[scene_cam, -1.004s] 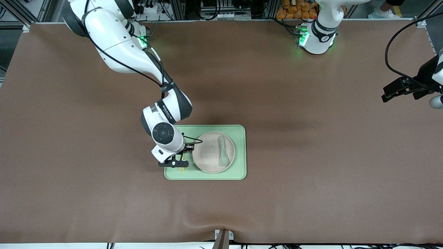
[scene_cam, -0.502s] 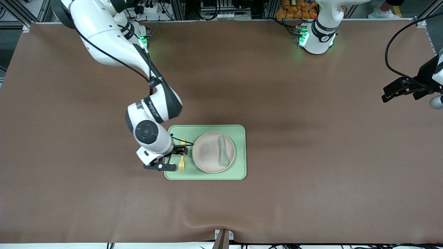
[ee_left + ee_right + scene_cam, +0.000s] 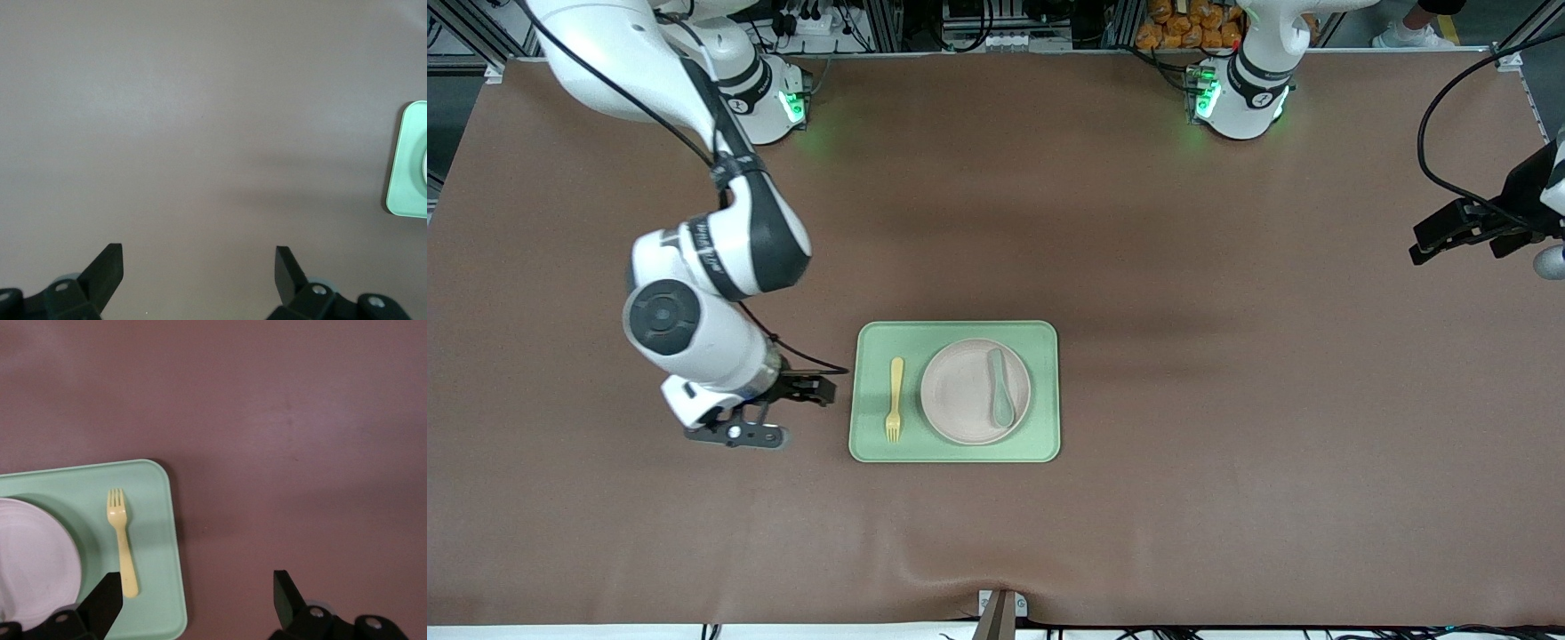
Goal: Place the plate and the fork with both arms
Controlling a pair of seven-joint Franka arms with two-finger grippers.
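The pale beige-pink plate (image 3: 965, 391) lies in the light-green tray (image 3: 1042, 444), with a grey-green spoon (image 3: 1000, 388) on it. The pale-yellow fork (image 3: 895, 400) lies flat in the tray beside the plate, toward the right arm's end, tines toward the front camera. My right gripper (image 3: 775, 411) is open and empty over bare table beside the tray. The right wrist view shows the fork (image 3: 122, 540), the tray (image 3: 157, 540) and the plate's edge (image 3: 33, 560) past my open right gripper (image 3: 197, 587). My left gripper (image 3: 1427, 240) waits open over the table's left-arm end.
The brown mat covers the whole table (image 3: 1227, 400). The left wrist view shows my open left gripper (image 3: 198, 257) over bare mat, with only a corner of the tray (image 3: 408, 160) at the frame's edge. A black cable (image 3: 1440, 116) hangs by the left gripper.
My right gripper has let go of the fork, which now lies in the tray. It has moved off the tray toward the right arm's end. The left arm has not moved.
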